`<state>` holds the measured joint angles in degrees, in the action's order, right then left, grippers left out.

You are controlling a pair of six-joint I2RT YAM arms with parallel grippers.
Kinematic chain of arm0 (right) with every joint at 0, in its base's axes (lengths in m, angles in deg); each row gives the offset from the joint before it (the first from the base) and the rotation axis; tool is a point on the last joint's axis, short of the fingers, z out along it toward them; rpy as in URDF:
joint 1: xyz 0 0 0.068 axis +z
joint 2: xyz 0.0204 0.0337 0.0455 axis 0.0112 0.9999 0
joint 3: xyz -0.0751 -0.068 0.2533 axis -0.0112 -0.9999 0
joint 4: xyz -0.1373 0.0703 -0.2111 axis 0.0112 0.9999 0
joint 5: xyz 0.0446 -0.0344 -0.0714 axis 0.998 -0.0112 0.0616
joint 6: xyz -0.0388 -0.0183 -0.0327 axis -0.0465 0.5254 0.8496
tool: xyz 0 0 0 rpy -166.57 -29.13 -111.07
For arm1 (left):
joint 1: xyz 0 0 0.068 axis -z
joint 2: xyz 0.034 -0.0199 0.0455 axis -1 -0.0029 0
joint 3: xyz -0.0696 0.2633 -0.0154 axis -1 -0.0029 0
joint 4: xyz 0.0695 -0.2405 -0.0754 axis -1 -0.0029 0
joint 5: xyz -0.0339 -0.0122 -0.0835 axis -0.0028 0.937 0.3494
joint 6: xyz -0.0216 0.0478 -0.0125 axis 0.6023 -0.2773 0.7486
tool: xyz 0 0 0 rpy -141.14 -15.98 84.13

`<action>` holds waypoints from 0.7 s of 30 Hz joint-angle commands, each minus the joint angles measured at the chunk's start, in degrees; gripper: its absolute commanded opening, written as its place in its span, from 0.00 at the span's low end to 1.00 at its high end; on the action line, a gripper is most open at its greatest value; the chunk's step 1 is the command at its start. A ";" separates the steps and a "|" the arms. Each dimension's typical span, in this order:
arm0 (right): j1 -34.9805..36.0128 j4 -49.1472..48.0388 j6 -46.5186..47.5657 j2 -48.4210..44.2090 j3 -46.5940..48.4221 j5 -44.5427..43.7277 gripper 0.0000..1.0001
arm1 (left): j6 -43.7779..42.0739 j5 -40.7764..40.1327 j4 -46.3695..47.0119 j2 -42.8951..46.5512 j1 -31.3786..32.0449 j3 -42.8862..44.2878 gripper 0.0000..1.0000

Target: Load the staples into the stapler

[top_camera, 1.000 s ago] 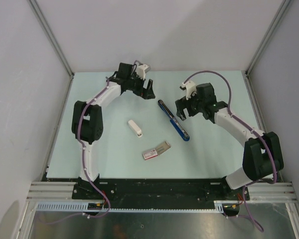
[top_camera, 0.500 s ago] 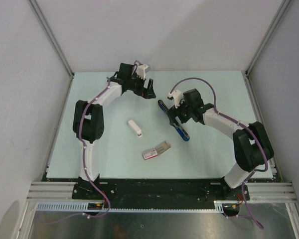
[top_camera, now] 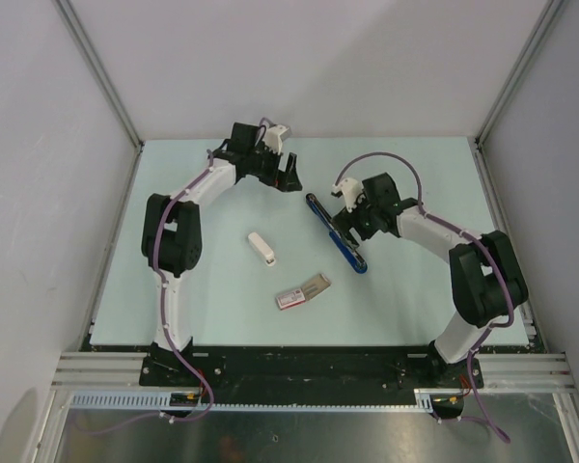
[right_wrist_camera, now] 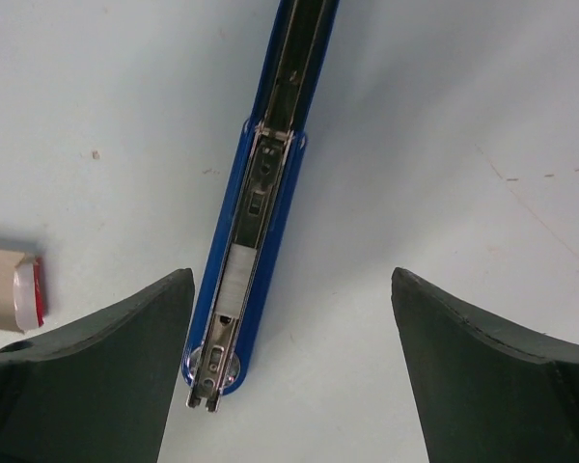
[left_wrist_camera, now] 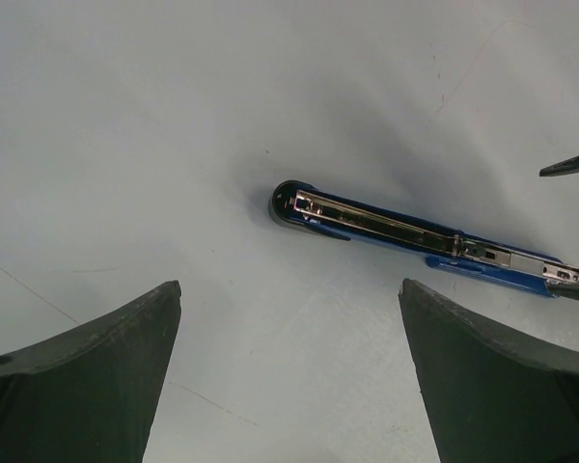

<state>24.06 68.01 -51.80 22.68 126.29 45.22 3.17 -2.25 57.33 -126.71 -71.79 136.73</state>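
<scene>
Right wrist view: my right end effector (right_wrist_camera: 290, 273) hangs, fingers apart, either side of the opened stapler (right_wrist_camera: 270, 193) at centre frame; staples (right_wrist_camera: 10, 289) seem already loaded, their box lower left

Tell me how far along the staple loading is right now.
Done: the stapler lies opened flat on the table, its metal channel exposed. In hand: the right tool straddles it, open, gripping nothing; the left tool hovers open near its black end. Left, it seems: staples already lie in the channel, so the stapler must be closed.
</scene>
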 commanded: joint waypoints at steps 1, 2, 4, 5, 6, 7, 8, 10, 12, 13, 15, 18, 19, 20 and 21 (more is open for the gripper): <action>0.67 4.09 5.03 -1.03 2.00 -0.23 0.87 | 3.09 1.56 0.69 0.89 -0.15 0.27 0.99; 0.80 4.57 5.26 -1.13 2.06 -0.53 0.87 | 3.20 1.44 0.73 1.04 -0.13 0.17 0.99; 1.11 5.19 5.32 -1.04 2.13 -1.16 0.87 | 3.17 1.10 0.72 1.54 -0.18 -0.32 0.99; 1.46 5.56 5.10 -0.83 2.17 -1.65 0.87 | 3.15 1.12 0.70 1.77 -0.19 -0.57 0.99; 1.72 6.05 4.99 -0.68 2.19 -1.85 0.87 | 3.19 1.13 0.69 1.92 -0.20 -0.78 1.00; 2.07 6.65 4.97 -0.52 2.20 -1.90 0.88 | 3.25 1.14 0.69 2.00 -0.20 -0.93 0.99; 2.46 7.17 5.06 -0.35 2.21 -1.80 0.88 | 3.32 1.09 0.69 2.00 -0.20 -1.09 0.99; 3.07 7.69 5.01 0.24 2.21 -2.12 0.88 | 3.55 1.11 0.75 1.89 -0.20 -1.47 0.99; 3.66 7.68 4.86 0.76 2.28 -3.34 0.88 | 3.63 1.37 0.75 1.79 -0.22 -1.94 1.00; 3.87 7.60 5.00 0.99 2.25 -3.88 0.88 | 3.65 1.52 0.76 1.76 -0.21 -2.17 0.99; 4.08 7.38 5.32 1.76 2.24 -4.44 0.88 | 3.66 1.59 0.73 1.96 -0.25 -2.31 0.99; 5.00 7.27 6.10 3.35 2.24 -6.79 0.88 | 3.44 1.22 0.79 2.41 -0.22 -2.55 0.99; 5.29 7.39 6.32 3.73 2.27 -7.41 0.88 | 3.37 1.27 0.78 2.42 -0.30 -2.56 0.99; 5.44 7.45 6.39 4.15 2.24 -7.63 0.88 | 3.38 1.25 0.78 2.43 -0.34 -2.52 0.99; 5.56 7.35 6.51 4.62 2.23 -7.83 0.88 | 3.39 1.24 0.78 2.43 -0.31 -2.54 1.00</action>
<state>28.85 74.92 -46.77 25.56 126.55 40.26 4.96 -2.10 57.35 -126.69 -71.85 134.35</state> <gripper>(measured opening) 0.880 0.994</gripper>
